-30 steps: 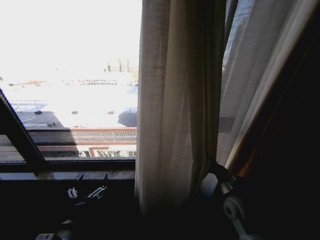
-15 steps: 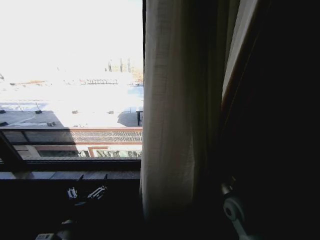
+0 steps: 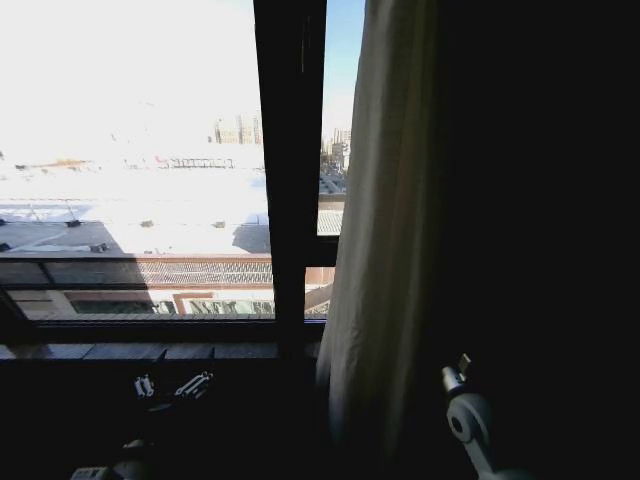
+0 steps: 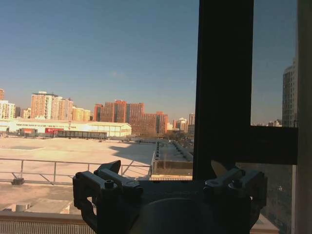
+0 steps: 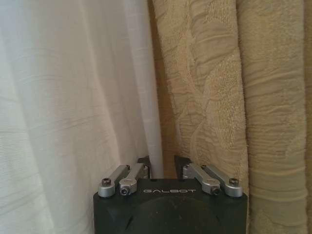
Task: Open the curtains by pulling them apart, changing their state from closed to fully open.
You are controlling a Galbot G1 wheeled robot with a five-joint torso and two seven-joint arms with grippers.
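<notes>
I open right gripper to let go of curtain fold, bunched rightward; left gripper apart, idle. Next, probably: finish opening, back away.

So the curtains are bunched up on the right side of the window, just right of the vertical window frame bar, with open glass to the left. The left gripper sits low on the near left, below the sill, well apart from the fabric. The right gripper is over on the right, up against the curtains, with a heavier drape just beside them.
</notes>
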